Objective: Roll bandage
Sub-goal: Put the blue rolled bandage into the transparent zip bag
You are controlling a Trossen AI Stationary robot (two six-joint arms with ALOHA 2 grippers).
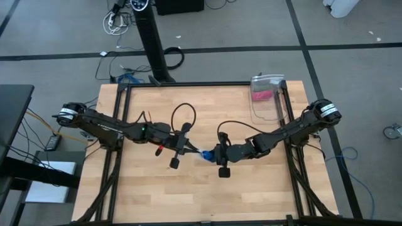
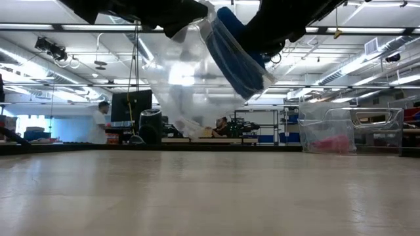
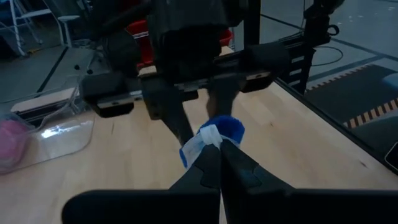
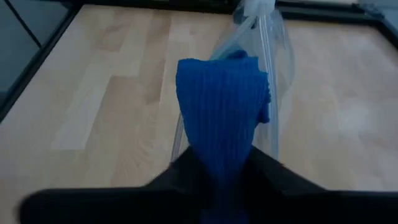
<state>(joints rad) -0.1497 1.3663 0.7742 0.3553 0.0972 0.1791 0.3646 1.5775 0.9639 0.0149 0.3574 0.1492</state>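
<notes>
The bright blue bandage (image 4: 221,93) is a short folded wad, held above the middle of the table (image 1: 188,194) between both grippers. A clear plastic bag (image 2: 177,78) hangs around and beyond it; in the low view the bandage (image 2: 239,59) shows slanting against the bag, both clear of the tabletop. My left gripper (image 3: 219,149) comes from the table's left and is shut on the bag. My right gripper (image 4: 221,158) comes from the right and faces it, slightly open around the bandage (image 1: 204,154). My left gripper pinches a whitish edge of the clear bag (image 3: 200,140) between its two shut fingertips, reaching nearly level from the table's left. The bag is lifted clear of the table. One layer or several, I cannot tell. My right gripper has the near end of the blue bandage (image 4: 217,146) between its two fingers, slanting down from the table's right. The bandage sticks out forward past the fingertips into the bag's mouth (image 4: 261,43), clear of the table.
A clear plastic bin (image 1: 267,94) with something pink inside stands at the table's far right corner. Black frame rails (image 1: 119,107) run along the table's left, right and far sides. Bare wood lies in front of the grippers.
</notes>
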